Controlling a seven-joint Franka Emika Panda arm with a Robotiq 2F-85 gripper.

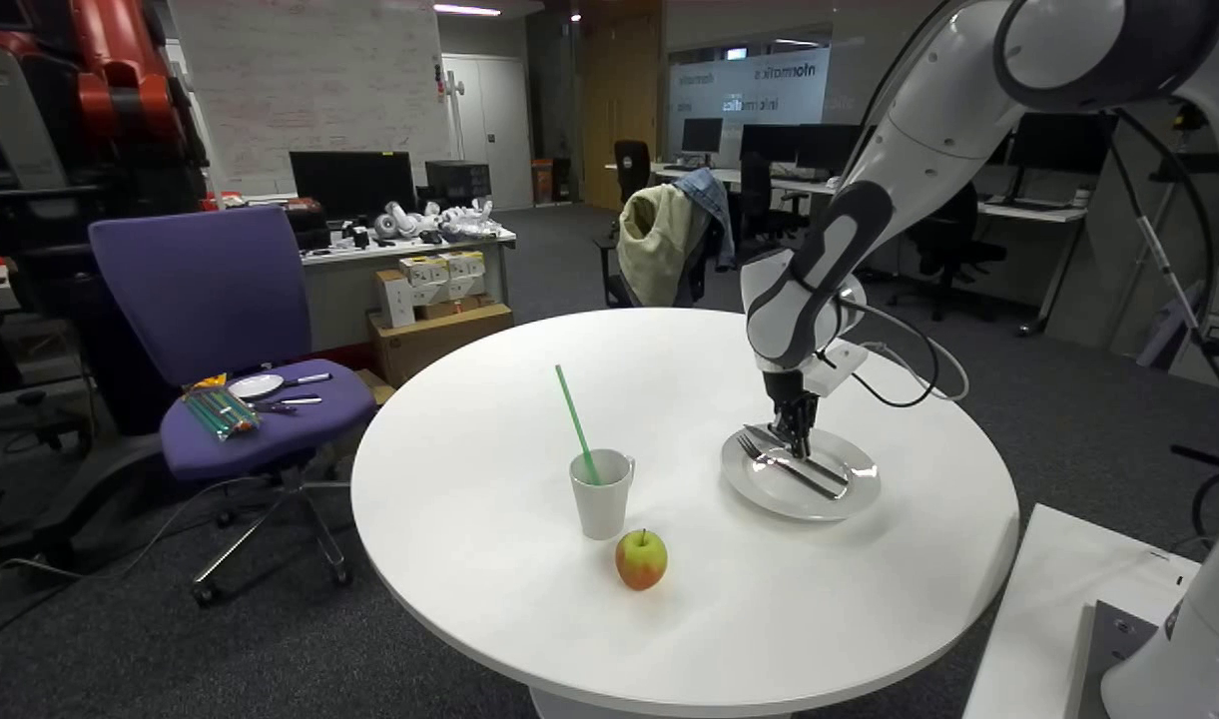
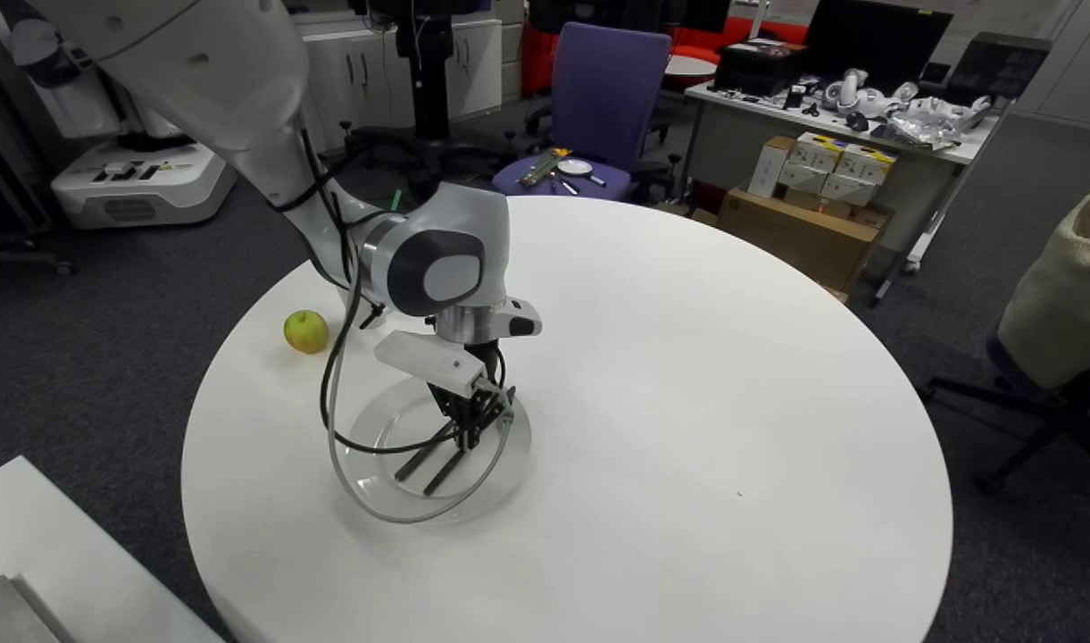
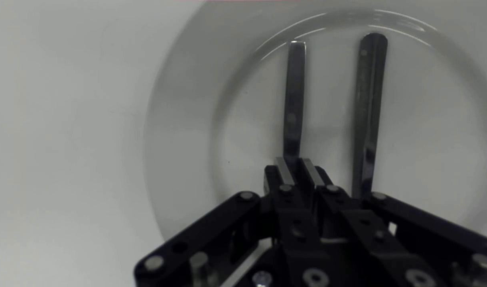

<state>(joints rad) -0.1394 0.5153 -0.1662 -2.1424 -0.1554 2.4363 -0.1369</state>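
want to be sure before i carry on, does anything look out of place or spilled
One mild oddity: utensils and a packet lie on the purple chair, an unusual place for them. Nothing looks spilled or damaged; the knife and fork lie side by side on the plate.

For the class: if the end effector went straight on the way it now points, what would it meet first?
Most likely the plate: the end effector points down at it, with the knife between its fingers. Depth is unclear, so it may be touching the plate.
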